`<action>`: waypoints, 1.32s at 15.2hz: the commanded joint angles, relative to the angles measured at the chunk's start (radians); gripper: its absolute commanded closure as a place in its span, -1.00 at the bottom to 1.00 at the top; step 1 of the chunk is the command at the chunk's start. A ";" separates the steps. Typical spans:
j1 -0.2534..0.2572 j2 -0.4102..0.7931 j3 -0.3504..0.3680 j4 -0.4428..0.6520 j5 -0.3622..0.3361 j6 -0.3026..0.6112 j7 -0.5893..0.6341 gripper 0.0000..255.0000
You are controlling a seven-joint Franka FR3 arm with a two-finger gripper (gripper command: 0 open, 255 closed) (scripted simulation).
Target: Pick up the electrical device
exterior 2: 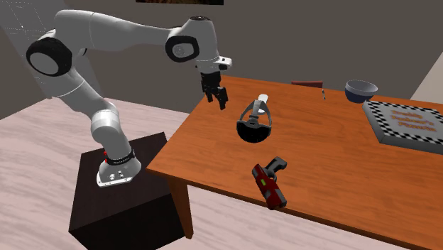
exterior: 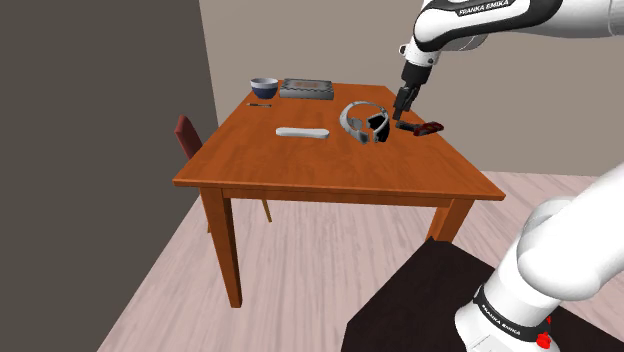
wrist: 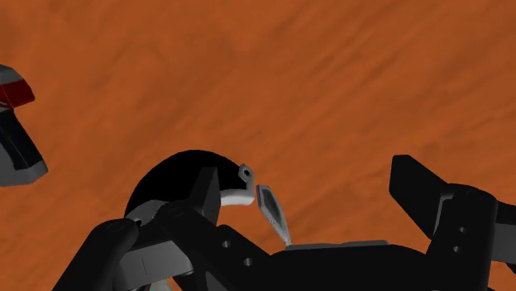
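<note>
Table (exterior: 300,165) wood-grain, matt, headphones (exterior: 378,126) smooth, matt blk earcups, floor (exterior: 300,270) pale wood

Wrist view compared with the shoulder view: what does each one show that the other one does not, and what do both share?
The wrist view adds the close look: the gripper's black fingers standing apart over the table, one beside the headphones' black ear cup. The shoulder view adds the bowl, the flat grey box, the white bar, the red chair and the stand. Shared: the gripper, the headphones, the red and black device and the brown table.
</note>
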 commanded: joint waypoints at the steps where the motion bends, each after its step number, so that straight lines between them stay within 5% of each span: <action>1: 0.004 0.057 -0.031 0.052 0.026 0.018 -0.053 -1.00; 7: -0.002 0.287 -0.117 0.280 0.168 0.037 -0.230 -1.00; 12: -0.057 0.500 -0.151 0.522 0.323 -0.002 -0.371 -1.00; 20: -0.055 0.499 -0.142 0.419 0.328 0.100 -0.383 -1.00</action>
